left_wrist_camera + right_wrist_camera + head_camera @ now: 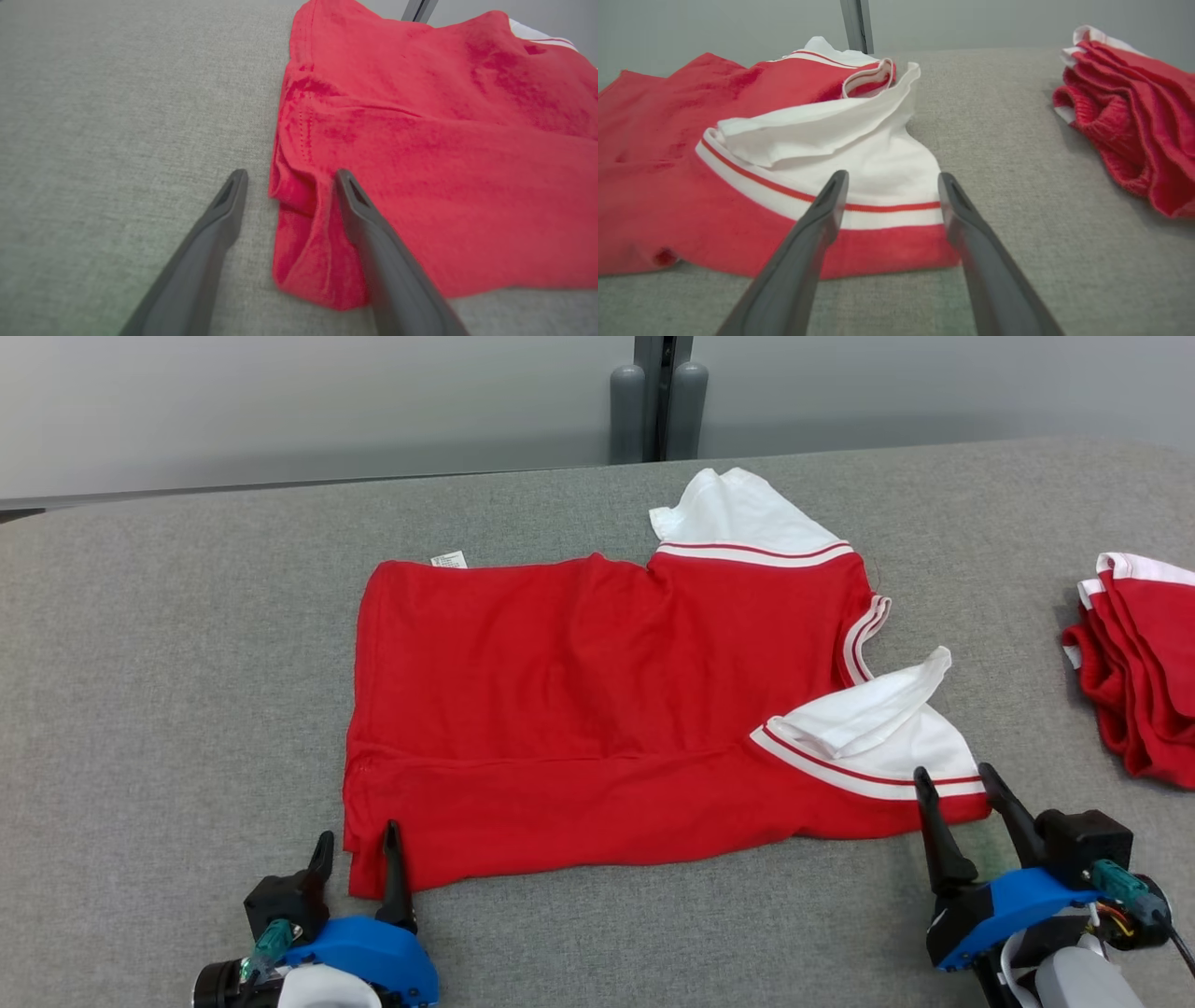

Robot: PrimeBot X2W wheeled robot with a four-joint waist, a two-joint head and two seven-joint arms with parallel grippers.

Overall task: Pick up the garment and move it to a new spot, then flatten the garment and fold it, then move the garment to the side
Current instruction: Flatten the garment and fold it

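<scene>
The left fingers [396,882] are spread open and hold nothing. They straddle the near left corner of the red shirt [579,709], one finger over the folded hem and the other over bare cloth-covered surface [168,663] just beside the edge. The right fingers [936,840] are also released and empty, with their tips at the shirt's near right corner, over the striped band where the white near sleeve [887,723] meets the red. That sleeve is creased back on itself. The shirt lies spread across the middle of the surface, hem to the left and collar to the right, its near edge running fairly straight between the two pairs of fingers. The far sleeve [738,513] points toward the back edge, and a small white label [449,559] sticks out at the far left corner. There is wide bare room to the left, and a narrower strip along the near side. To the right, well apart, sits a bunched pile of red and white cloth [1139,663], with open surface between it and the shirt.
</scene>
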